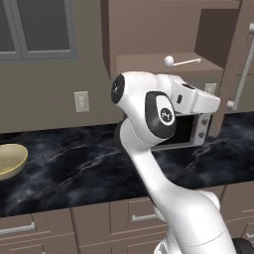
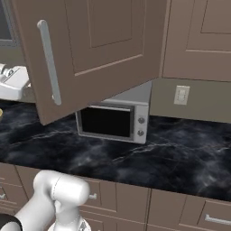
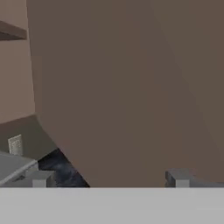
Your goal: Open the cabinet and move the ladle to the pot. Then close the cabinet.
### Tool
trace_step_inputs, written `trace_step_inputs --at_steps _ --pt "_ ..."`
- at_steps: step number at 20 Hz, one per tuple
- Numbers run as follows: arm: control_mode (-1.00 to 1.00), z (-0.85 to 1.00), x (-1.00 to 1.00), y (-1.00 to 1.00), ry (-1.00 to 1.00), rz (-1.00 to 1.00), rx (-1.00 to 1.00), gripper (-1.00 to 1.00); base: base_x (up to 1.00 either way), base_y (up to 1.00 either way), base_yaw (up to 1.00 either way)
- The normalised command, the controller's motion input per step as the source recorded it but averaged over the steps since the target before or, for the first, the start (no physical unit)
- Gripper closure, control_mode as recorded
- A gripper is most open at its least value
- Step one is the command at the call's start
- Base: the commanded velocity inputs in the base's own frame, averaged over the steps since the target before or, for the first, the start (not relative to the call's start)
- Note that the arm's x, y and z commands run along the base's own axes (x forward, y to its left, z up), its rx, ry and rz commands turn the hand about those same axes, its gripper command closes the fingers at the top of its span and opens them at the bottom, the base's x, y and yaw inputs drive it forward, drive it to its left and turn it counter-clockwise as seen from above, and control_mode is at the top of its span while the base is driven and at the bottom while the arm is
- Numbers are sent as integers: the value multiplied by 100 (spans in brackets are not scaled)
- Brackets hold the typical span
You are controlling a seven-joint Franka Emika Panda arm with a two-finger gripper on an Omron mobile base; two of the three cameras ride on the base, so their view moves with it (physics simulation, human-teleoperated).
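Overhead, cabinet (image 2: 113, 40) door open (microwave (image 2: 115, 119) beneath).

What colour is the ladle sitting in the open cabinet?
Whitish-silver, ball end and thin rod alike; the ladle shows best in the left base view.

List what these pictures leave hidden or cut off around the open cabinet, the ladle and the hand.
- Pot: unlocated; the yellow bowl, cut by the left base view's left edge, may not be it.
- Ladle: its handle's far end isn't hidden; it shows against the cabinet shelf in the left base view.
- Cabinet interior: the swung-out door blocks it in the right base view.
- Hand: open; the hand view's bottom band cuts its fingertips.
- Microwave: the arm covers most of it in the left base view.
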Motion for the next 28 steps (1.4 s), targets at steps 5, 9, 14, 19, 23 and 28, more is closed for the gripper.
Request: trace_step_inputs --at_steps 5,9,14,19,23,28 --pt "-100 0 -76 -74 -6 -31 -4 -100 0 0 0" --pt "-100 0 -52 -83 -5 -31 -5 -100 0 0 0" --pt "-100 0 -6 -83 -3 -24 -6 -100 0 0 0" --pt "-100 0 0 -81 -2 -19 -5 -100 0 0 0" --pt "-100 0 3 -74 0 -17 -4 -100 0 0 0" --pt "-100 0 5 -55 0 -12 -1 -100 0 0 0"
